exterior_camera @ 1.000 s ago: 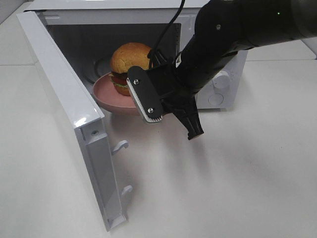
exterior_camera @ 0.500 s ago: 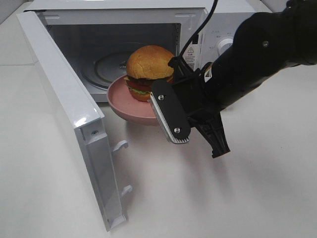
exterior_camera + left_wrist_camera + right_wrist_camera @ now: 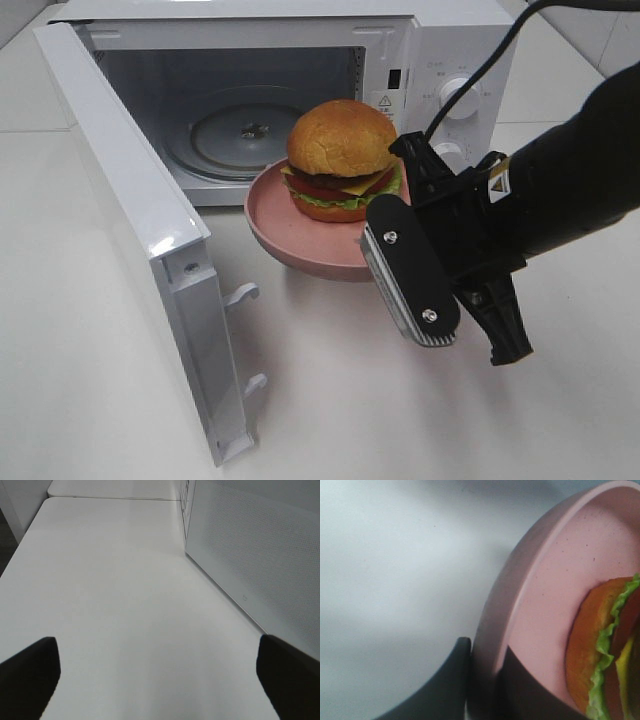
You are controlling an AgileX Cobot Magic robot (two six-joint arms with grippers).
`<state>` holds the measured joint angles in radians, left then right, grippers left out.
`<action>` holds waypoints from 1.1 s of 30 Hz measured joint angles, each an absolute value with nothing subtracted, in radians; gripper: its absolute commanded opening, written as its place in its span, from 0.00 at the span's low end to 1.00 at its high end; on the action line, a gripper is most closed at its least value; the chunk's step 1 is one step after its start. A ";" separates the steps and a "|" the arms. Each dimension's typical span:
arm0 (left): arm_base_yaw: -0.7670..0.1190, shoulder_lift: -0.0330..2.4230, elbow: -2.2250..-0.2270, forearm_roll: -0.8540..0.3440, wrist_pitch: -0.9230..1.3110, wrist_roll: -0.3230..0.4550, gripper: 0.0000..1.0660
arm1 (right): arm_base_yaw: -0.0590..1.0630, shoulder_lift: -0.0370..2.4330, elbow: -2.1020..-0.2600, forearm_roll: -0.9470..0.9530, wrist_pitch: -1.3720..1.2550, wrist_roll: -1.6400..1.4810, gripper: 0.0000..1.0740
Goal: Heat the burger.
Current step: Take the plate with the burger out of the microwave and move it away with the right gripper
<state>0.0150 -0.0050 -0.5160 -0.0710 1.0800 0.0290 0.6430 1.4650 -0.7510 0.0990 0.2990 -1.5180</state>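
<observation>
Right now the burger (image 3: 342,160) is sitting on the pink plate (image 3: 290,232), whose rim my right gripper (image 3: 485,667) is pinching, just outside the open microwave (image 3: 250,110). My left gripper (image 3: 155,675) is idling wide open, holding nothing. I'm judging this the carrying step; next, the plate needs to go down outside the microwave.

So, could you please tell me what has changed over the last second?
The right pincer, shut on the plate, has drawn it and the burger out of the microwave, rightward and toward the camera. The door stays open and the left pincer stays open.
</observation>
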 measured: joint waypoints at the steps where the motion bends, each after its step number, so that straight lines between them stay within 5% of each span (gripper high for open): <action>1: 0.015 -0.005 -0.516 -0.071 1.080 0.029 0.94 | 0.643 1.448 -0.736 0.099 0.299 -1.517 0.01; 17: 0.015 -0.005 -0.516 -0.071 1.080 0.029 0.94 | 0.643 1.113 -0.490 -0.098 0.328 -1.263 0.01; 33: 0.015 -0.005 -0.516 -0.071 1.080 0.029 0.94 | 0.643 0.829 -0.429 -0.356 0.535 -0.882 0.02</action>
